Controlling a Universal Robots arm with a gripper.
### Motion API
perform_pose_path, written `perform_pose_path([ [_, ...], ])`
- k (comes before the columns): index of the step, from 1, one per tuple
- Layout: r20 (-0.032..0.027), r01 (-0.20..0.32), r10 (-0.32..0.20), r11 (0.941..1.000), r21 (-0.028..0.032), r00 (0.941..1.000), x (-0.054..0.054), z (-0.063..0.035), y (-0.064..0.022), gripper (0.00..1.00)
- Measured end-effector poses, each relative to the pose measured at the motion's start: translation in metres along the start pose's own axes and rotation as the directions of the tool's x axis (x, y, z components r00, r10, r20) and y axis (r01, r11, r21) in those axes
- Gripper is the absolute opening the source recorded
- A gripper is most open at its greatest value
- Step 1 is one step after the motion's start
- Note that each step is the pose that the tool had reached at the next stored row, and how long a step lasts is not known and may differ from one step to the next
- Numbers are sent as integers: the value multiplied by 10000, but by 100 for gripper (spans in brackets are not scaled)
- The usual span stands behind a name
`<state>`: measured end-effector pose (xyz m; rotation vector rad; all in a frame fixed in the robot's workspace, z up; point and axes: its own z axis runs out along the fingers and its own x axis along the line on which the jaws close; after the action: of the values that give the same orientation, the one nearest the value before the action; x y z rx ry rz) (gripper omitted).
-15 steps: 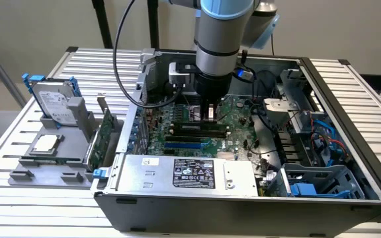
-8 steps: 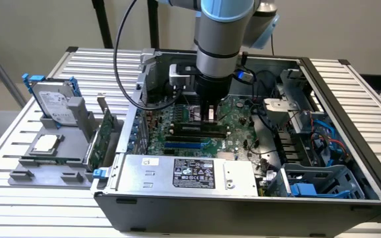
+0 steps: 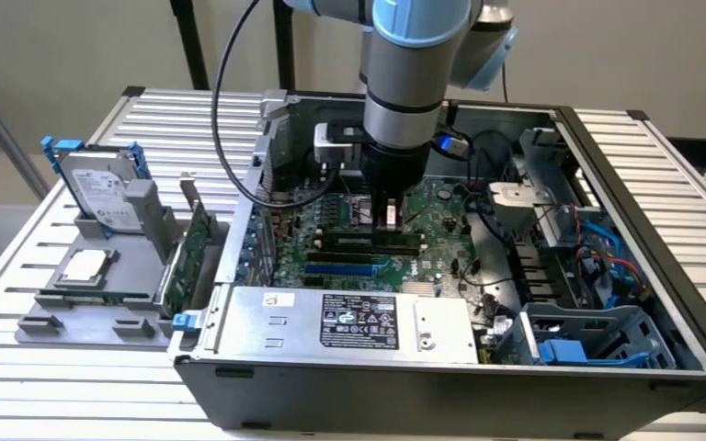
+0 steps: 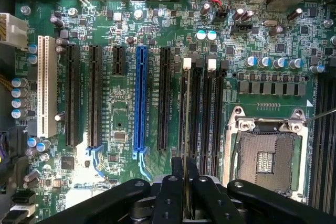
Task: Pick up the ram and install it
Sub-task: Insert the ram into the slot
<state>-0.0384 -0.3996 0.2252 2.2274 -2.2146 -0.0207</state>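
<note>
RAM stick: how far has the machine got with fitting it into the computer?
Picking up looks done: the jaws are clamped on the ram, seen edge-on. It hangs over the memory slots, roughly lined up with one. Left: seating it; it does not look pressed in yet.

Arm vertical, wrist pointing straight down. Gripper (image 3: pixel 390 220) low, fingers (image 4: pixel 170 198) closed close together on a thin edge-on strip.

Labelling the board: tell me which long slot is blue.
The blue slot runs among the black slots, with the white slot further off beyond them.
</note>
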Motion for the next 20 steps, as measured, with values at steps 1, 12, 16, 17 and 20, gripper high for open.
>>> perform_pose_path([
  [1,-1,0,0,10000,0,10000,0,1,1,0],
  [12,-15,0,0,10000,0,10000,-9,23,12,0],
  [16,-35,1,-1,10000,0,10000,-15,36,12,0],
  [17,-47,0,0,10000,1,10000,-15,39,12,0],
  [20,-83,-1,1,10000,-1,10000,-15,46,12,0],
])
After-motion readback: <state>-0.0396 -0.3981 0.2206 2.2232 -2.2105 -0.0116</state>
